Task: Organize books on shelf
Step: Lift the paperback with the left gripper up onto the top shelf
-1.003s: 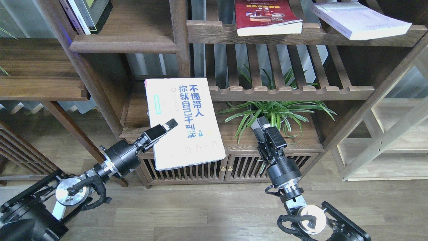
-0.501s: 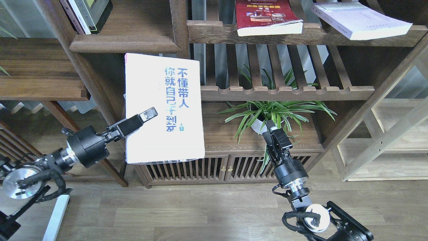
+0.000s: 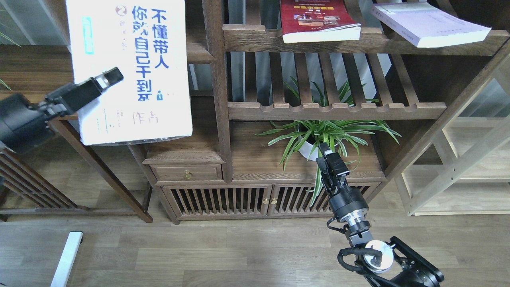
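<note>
Left tool (image 3: 107, 77) gripping white book (image 3: 131, 67) at left edge, holding it cover-out before shelf (image 3: 199, 52). Right tool (image 3: 327, 155) idling near plant (image 3: 322, 133); finger state unclear. Red book (image 3: 314, 20), lavender book (image 3: 426, 24) lying on upper slatted shelf (image 3: 358, 40).

Bookcase (image 3: 217, 79) w/ books on top slatted shelf (image 3: 358, 40)

Red book (image 3: 316, 20) and pale book (image 3: 428, 24) lie flat up there, both overhanging front rail; potted plant (image 3: 324, 135) on cabinet top (image 3: 263, 159) below.
</note>
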